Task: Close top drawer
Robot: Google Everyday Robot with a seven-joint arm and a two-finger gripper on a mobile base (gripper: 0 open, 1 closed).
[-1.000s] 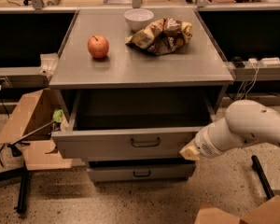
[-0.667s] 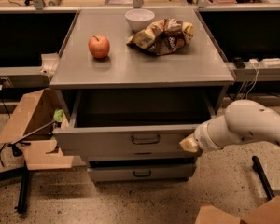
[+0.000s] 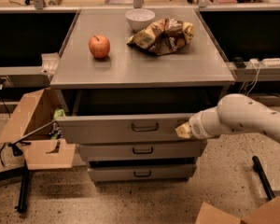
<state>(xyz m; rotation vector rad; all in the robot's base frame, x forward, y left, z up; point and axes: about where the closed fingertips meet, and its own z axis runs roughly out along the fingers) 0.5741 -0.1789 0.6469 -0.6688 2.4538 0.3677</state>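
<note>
The top drawer [image 3: 107,129] of the grey metal cabinet stands partly pulled out, its dark inside showing under the cabinet top. It has a small dark bail handle [image 3: 145,127] at the middle of its front. My gripper [image 3: 183,130] is at the right end of the drawer front, touching it, at the tip of my white arm [image 3: 245,118] that comes in from the right.
Two shorter drawers [image 3: 142,150] sit below. On the cabinet top [image 3: 177,66] lie a red apple [image 3: 99,46], a white bowl [image 3: 140,18] and a chip bag [image 3: 162,35]. An open cardboard box [image 3: 30,129] stands at left, another [image 3: 245,213] at bottom right.
The drawer has slid further into the cabinet, with my gripper pressed against the right end of its front. The camera view has not shifted.
</note>
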